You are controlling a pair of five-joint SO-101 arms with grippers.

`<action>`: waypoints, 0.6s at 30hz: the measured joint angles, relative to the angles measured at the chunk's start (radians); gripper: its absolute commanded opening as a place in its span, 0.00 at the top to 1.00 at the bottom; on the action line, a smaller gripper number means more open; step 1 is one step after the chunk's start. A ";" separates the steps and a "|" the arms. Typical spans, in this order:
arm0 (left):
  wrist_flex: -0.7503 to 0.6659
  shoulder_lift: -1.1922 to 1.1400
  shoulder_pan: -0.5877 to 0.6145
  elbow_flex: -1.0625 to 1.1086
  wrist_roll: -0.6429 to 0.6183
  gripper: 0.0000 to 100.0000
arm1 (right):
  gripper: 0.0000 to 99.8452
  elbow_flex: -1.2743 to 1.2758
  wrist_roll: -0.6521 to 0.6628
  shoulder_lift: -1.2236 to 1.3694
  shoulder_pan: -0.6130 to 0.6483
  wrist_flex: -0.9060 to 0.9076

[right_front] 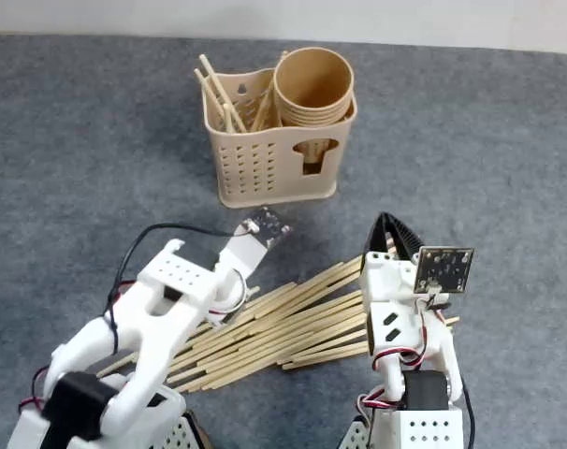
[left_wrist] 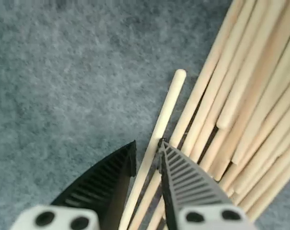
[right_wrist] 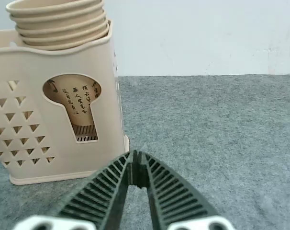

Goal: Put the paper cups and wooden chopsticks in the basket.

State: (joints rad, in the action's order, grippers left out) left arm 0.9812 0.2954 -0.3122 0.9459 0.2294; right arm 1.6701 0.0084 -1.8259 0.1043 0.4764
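The left gripper has its jaws slightly apart, astride one chopstick. The right gripper is closed on nothing and faces the basket. The basket sits at twelve o'clock on the table, with paper cups stacked in its three-o'clock compartment. The loose pile lies at six o'clock — the cups look done, the chopsticks under way. The next move probably calls for closing on that one stick without catching its neighbours.

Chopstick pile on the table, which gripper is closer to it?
Left. The left gripper is down at the chopstick pile, its open jaws either side of one stick at the pile's edge. The right gripper is shut, raised off the table and pointing toward the basket.
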 measured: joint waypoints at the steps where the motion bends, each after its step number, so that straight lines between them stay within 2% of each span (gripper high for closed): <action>1: 0.000 -0.018 -0.002 -0.009 0.002 0.90 | 0.97 0.000 0.000 0.000 0.000 0.000; 9: 0.000 -0.114 -0.008 -0.069 0.002 0.99 | 0.97 0.000 0.000 0.000 0.000 0.000; 18: 0.006 -0.114 -0.008 -0.071 0.000 0.99 | 0.97 0.000 0.000 0.000 0.000 0.000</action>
State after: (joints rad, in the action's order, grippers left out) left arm 0.9874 0.1818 -0.3199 0.8753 0.2294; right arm 1.6701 0.0084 -1.8259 0.1043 0.4764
